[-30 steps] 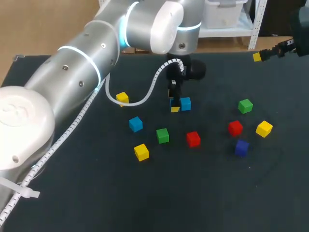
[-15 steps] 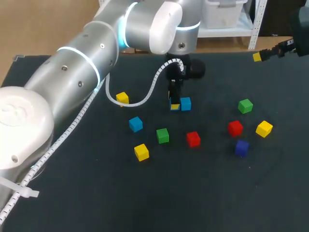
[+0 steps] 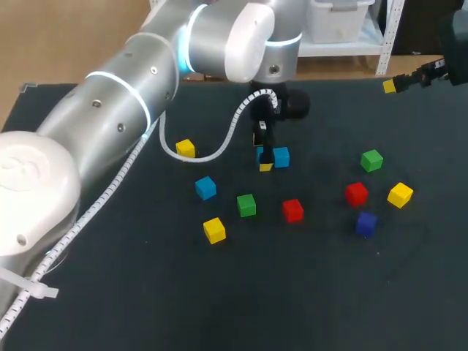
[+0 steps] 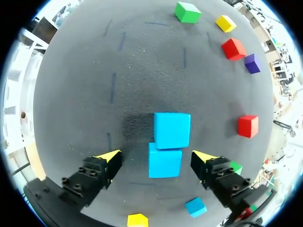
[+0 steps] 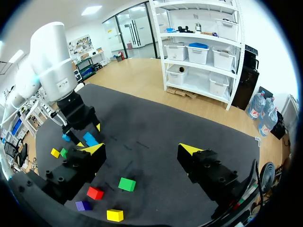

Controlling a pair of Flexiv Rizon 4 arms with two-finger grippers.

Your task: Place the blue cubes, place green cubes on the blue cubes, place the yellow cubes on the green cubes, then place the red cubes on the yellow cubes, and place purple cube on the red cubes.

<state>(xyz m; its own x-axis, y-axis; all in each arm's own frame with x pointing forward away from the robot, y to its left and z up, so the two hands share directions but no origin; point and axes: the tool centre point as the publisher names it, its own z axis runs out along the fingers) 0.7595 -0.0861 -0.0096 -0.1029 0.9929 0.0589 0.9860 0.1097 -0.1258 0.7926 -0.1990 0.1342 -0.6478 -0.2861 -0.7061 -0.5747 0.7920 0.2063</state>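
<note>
Entry: L gripper (image 4: 155, 157) is hanging low over the table (image 4: 142, 61), fingers standing wide apart, gripping nothing. Blue cube A (image 4: 164, 161) is lying between the fingers w/ gaps on both sides. Blue cube B (image 4: 172, 130) is sitting just ahead, touching A, slightly offset. R gripper (image 5: 141, 150) is hovering at the far-right edge, spread wide, empty. Risk, est.: any sideways drift is likely clipping A or B, skewing the pair & leaving 2 crooked bases for the green cubes (image 3: 246, 205).

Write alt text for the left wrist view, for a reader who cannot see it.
A blue cube sits between the open left gripper's yellow-tipped fingers, touching a second blue cube just ahead. Other coloured cubes lie scattered on the table.
</note>
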